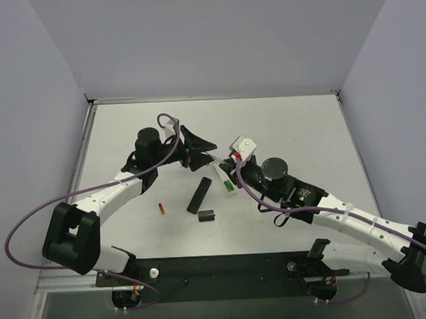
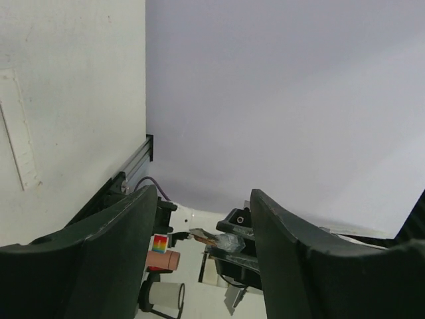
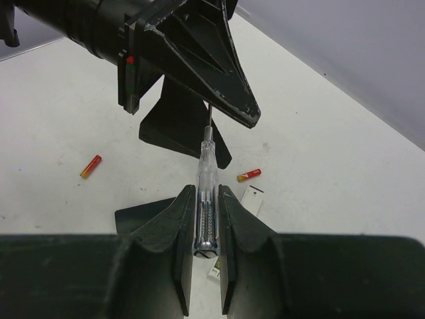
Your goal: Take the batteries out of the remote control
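My right gripper (image 1: 227, 164) (image 3: 206, 193) is shut on a clear-handled screwdriver (image 3: 205, 179), held above the table with its thin shaft pointing between the fingers of my left gripper (image 1: 205, 147). My left gripper (image 2: 202, 193) is open and empty; the screwdriver (image 2: 229, 240) shows between its fingers. The white remote (image 1: 224, 178) lies under the right gripper, with a green battery (image 1: 228, 185) in its open bay. One red battery (image 1: 161, 208) (image 3: 91, 166) lies loose on the table. A second red battery (image 3: 249, 175) lies beside a white piece (image 3: 252, 197).
A slim black remote (image 1: 197, 195) and a short black block (image 1: 206, 216) lie in front of the grippers. Grey walls close in the table (image 1: 303, 127) at the back and sides.
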{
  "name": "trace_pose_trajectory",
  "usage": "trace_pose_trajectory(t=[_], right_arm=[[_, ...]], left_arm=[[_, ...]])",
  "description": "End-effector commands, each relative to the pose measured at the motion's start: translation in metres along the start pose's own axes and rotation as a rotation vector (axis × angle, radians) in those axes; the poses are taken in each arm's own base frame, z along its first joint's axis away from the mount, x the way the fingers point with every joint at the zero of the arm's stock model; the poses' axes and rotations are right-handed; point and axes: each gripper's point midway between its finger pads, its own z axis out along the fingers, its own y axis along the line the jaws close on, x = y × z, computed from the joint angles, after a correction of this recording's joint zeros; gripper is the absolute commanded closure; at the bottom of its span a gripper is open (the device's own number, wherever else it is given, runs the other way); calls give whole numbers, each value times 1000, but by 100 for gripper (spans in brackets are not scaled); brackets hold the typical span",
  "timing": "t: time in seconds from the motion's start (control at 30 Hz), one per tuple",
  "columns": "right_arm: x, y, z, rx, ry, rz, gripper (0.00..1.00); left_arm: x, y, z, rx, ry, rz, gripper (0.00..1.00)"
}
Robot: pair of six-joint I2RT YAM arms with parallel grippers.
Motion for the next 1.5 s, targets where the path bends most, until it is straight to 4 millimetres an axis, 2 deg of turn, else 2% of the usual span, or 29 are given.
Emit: trace_pose_trajectory(t=[0.0,0.07,0.1,0.17,0.2,0.23,0.27,0.3,0.33,0.4,0.43,0.47,0.5,0.53,0.6,0.73,0.83,1.0,1.1,1.23,1.27,1.47], right_arm=[[-26,-28,-14,115,-5,25,100],[-17,-38,-20,146,61,83,100],[-13,-53,-23,179,84,109,100],[-2,-60,-31,172,133,168,100],[3,-75,-36,215,150,181,100],[15,-75,-41,204,199,191,100],[14,-78,-43,207,214,198,100],[18,-79,-45,186,244,201,100],[33,-85,-52,199,319,213,100],[43,-90,-51,183,402,215,100],[64,-94,-54,185,499,239,100],[60,-96,-53,178,518,249,100],[70,-90,-57,147,579,277,100],[81,-89,-53,131,633,300,100],[84,-82,-53,90,685,333,100],[104,-66,-44,16,806,427,100],[114,-62,-40,15,846,464,100],[115,-51,-35,-51,855,506,100],[119,-48,-34,-66,871,514,100],[127,-46,-34,-72,896,523,100],[128,-47,-34,-71,897,521,100],[128,-52,-31,-52,897,501,100]], left_arm=[[7,-13,3,-9,80,180,32],[3,3,4,-67,68,205,32],[1,7,4,-83,64,213,32],[-2,23,6,-132,74,242,32],[-4,28,6,-154,76,254,32],[-5,44,7,-213,88,234,32],[-12,44,8,-227,75,308,32],[-16,58,9,-280,78,310,34],[-18,69,6,-338,82,308,34],[-32,75,8,-392,72,403,34],[-34,91,8,-446,92,385,35],[-40,90,10,-449,97,423,36],[-44,104,11,-482,115,403,37],[-48,109,13,-491,119,403,39],[-57,122,18,-522,128,393,41],[-70,137,31,-544,138,374,43],[-75,149,37,-565,143,363,44],[-83,173,37,-643,140,369,44],[-80,180,42,-635,151,352,44],[-73,180,53,-615,177,349,44],[-75,176,57,-607,175,367,44],[-71,186,64,-632,193,369,44]])
